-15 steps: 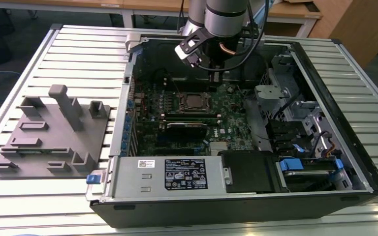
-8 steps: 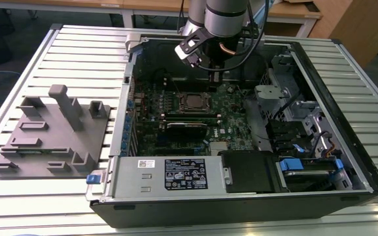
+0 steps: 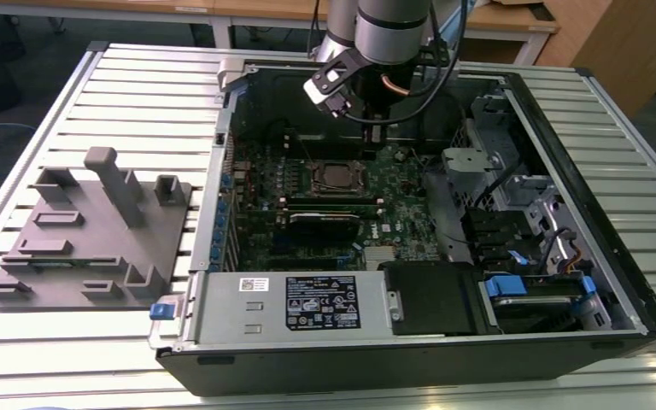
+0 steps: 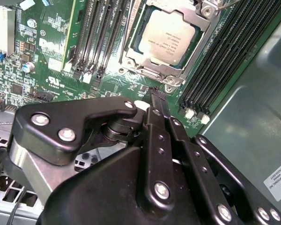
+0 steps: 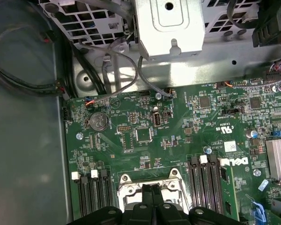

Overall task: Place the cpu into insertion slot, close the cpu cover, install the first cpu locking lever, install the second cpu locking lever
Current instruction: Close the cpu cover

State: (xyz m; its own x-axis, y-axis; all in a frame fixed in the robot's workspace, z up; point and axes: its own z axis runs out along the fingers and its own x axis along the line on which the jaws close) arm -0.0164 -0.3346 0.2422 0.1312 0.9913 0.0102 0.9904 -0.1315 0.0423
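Note:
The cpu [image 4: 171,36], a grey-silver square, lies in the insertion slot [image 3: 337,177] on the green motherboard. The cpu cover [image 4: 150,70], a silver frame, lies flat around it, with the chip showing through its window; the cover [image 5: 131,187] also appears in the first wrist view. My gripper [image 4: 155,96] is shut with nothing between its black fingers. Its tips hover just off one edge of the socket. In the exterior view the gripper [image 3: 376,132] hangs over the board just beyond the socket. I cannot tell how the locking levers sit.
The open computer case [image 3: 556,111] lies on a slatted table. Black memory slots [image 4: 220,56] flank the socket. A long black card [image 3: 325,218], the power supply [image 3: 305,303] and drive cages [image 3: 511,179] surround it. A grey fixture [image 3: 89,231] stands at the exterior view's left.

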